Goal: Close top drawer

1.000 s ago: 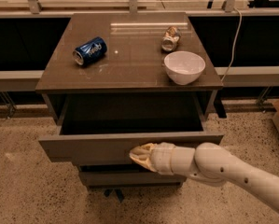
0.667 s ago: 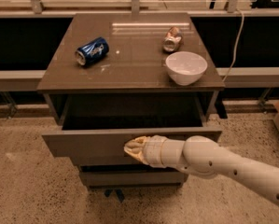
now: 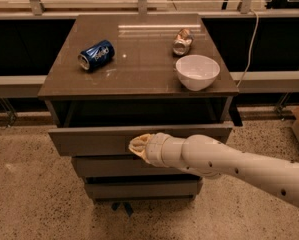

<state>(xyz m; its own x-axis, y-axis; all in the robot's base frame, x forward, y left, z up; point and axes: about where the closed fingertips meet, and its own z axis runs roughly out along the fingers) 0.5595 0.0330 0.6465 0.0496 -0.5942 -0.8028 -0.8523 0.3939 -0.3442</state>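
Note:
The top drawer (image 3: 94,140) is a wide grey-brown drawer with a flat handleless front. It stands a short way out of the cabinet, with a dark gap showing behind its front panel. My gripper (image 3: 136,145) is at the end of the white arm that comes in from the lower right. Its tip rests against the middle of the drawer front.
The cabinet top (image 3: 139,59) holds a blue can (image 3: 96,55) lying on its side, a crushed can (image 3: 182,41) and a white bowl (image 3: 197,71). Two slimmer drawer fronts (image 3: 109,167) sit below. A cable (image 3: 249,39) hangs at the right. The floor is speckled.
The drawer has slid further into the cabinet, with my gripper pressed on its front. The view has stayed the same.

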